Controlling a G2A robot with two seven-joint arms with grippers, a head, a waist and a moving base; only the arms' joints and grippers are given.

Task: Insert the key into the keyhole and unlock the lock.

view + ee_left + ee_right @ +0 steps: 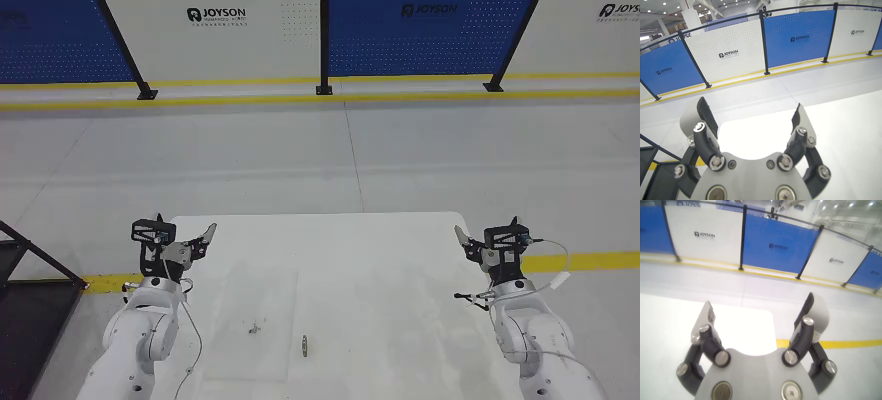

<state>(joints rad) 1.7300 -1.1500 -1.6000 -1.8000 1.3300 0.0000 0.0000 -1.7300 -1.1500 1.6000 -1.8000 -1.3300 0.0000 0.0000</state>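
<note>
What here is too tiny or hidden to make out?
- Top view: the small item and the slim item on the table, near its robot-side edge, are too small to tell key from lock.
- Any keyhole there is too small to see.
- Wrist views: the open left gripper and right gripper face the far fence, away from both.

White table [400, 260], blue dotted panels [783, 24], tiny object [304, 345] seemingly grey
</note>
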